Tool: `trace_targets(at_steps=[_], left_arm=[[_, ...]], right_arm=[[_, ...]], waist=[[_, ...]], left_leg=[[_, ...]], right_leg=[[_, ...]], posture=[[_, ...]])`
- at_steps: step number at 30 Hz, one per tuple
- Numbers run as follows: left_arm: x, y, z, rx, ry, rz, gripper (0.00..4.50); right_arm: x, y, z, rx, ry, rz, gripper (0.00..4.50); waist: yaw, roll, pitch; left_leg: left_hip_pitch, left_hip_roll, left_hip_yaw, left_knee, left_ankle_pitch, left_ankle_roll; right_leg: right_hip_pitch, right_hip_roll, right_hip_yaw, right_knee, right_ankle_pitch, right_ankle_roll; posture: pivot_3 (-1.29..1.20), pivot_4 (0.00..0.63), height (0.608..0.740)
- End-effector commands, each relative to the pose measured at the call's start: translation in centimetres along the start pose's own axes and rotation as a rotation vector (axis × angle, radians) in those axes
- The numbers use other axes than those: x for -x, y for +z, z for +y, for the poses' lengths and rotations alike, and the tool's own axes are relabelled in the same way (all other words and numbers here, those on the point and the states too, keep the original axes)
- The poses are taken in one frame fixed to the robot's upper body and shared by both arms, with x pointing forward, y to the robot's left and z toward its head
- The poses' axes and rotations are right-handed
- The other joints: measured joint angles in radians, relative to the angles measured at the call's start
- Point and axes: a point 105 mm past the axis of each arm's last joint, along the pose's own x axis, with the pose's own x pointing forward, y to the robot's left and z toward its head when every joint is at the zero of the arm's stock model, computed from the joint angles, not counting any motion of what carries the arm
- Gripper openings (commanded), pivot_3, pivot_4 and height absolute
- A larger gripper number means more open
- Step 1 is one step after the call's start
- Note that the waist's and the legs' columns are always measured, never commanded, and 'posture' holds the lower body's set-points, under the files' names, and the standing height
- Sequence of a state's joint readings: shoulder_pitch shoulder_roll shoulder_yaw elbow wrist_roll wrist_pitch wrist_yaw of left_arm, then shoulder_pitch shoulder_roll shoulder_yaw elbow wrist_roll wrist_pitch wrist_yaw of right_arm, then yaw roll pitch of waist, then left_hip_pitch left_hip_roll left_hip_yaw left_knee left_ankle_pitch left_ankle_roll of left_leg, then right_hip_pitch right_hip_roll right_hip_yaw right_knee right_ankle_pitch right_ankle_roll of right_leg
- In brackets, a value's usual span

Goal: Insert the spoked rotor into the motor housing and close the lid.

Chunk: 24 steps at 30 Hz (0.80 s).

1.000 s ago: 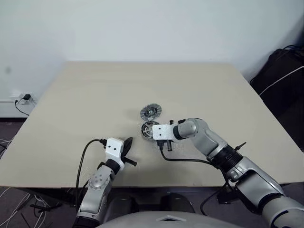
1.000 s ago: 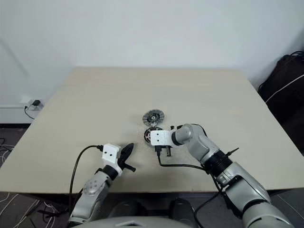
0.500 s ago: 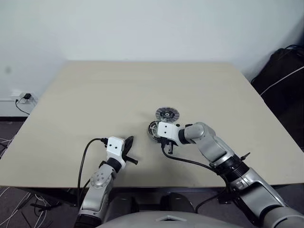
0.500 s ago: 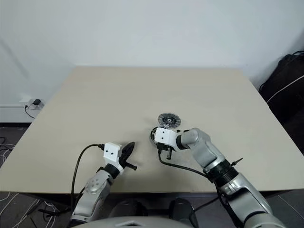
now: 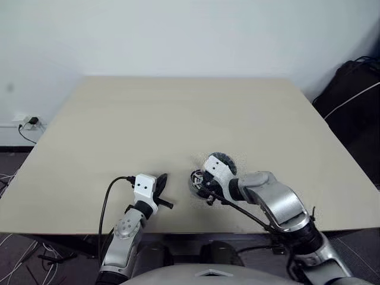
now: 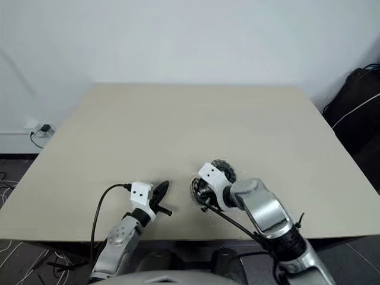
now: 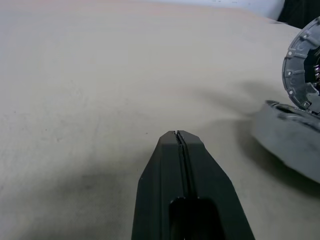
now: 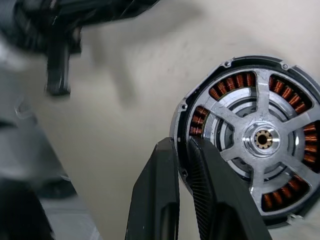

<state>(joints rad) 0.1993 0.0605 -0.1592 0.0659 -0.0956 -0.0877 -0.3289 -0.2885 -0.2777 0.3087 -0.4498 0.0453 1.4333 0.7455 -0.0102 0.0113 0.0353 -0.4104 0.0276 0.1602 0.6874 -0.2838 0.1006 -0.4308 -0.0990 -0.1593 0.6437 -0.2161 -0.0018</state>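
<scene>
– Near the front edge of the surface (image 5: 178,113), what have you got on the right side?

– I see my right gripper (image 8: 181,142) there, angled down, jaws clamped on the dark rim of the housing (image 8: 260,140). One finger sits outside the rim and the other just inside it.

– Is the housing flat?

– No, I have it tipped up at an angle. From the right wrist I'm looking straight at its face: a ring of copper windings, silver spokes across them and a small brass-coloured centre. From the left wrist it shows as a smooth grey dish, tilted. I can't tell whether its lower edge touches the surface.

– Where's the rotor?

– I make out the rotor (image 5: 222,158) just behind my right wrist, further from the front edge than the housing. It's partly hidden by the white wrist block, so I can't tell how it lies.

– And your left side?

– My left gripper (image 7: 178,134) is low over the surface, to the left of the housing and apart from it. Its jaws are pressed together with nothing between them, tips pointing forward and slightly toward the housing
</scene>
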Motion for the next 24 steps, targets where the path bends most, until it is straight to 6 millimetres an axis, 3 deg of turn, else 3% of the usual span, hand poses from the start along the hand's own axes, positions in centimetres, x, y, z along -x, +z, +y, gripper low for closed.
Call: trace_targets(at_steps=[1, 7, 14, 22, 24], left_arm=[[-0.5, 1.1, 0.0, -0.004, -0.011, -0.042, 0.0], [-0.5, 1.1, 0.2, -0.006, -0.009, -0.041, 0.0], [-0.2, 1.1, 0.4, -0.003, 0.01, -0.044, 0.0], [0.0, 1.0, 0.5, 0.004, 0.022, -0.042, 0.0], [0.0, 1.1, 0.6, 0.001, 0.019, -0.043, 0.0]], right_arm=[[0.3, 2.2, -1.4, -0.132, -0.108, -0.068, 0.1], [-1.7, 4.4, -1.5, -0.267, -0.174, -0.108, 0.1], [-3.6, 4.9, -0.7, -0.346, -0.14, -0.092, 0.1], [-3.5, 8.5, 2.0, -0.381, 0.013, -0.214, 2.69], [-2.9, 10.2, 2.9, -0.391, 0.089, -0.284, 2.69]], waist=[[0.0, 0.0, 0.0], [-0.002, 0.0, 0.0], [-0.013, 0.001, -0.001], [-0.017, 0.001, -0.001], [-0.018, 0.001, -0.001]], left_leg=[[0.0, 0.0, 0.0, 0.0, 0.001, -0.001], [-0.001, 0.0, 0.0, 0.0, 0.003, -0.005], [0.0, 0.0, 0.001, -0.001, 0.004, -0.007], [0.0, 0.0, 0.001, -0.003, 0.005, -0.009], [-0.001, 0.0, 0.001, -0.004, 0.005, -0.009]], right_leg=[[0.0, 0.0, 0.0, 0.0, 0.0, 0.0], [0.0, 0.0, 0.0, 0.0, 0.001, 0.0], [0.0, 0.001, 0.001, 0.0, 0.001, 0.001], [-0.001, 0.001, 0.001, 0.0, 0.002, 0.0], [-0.002, 0.002, 0.001, 0.0, 0.002, 0.0]], posture=[[0.0, 0.0, 0.74], [0.0, 0.0, 0.74], [0.0, 0.0, 0.74], [0.0, 0.0, 0.74], [0.0, 0.0, 0.74]])
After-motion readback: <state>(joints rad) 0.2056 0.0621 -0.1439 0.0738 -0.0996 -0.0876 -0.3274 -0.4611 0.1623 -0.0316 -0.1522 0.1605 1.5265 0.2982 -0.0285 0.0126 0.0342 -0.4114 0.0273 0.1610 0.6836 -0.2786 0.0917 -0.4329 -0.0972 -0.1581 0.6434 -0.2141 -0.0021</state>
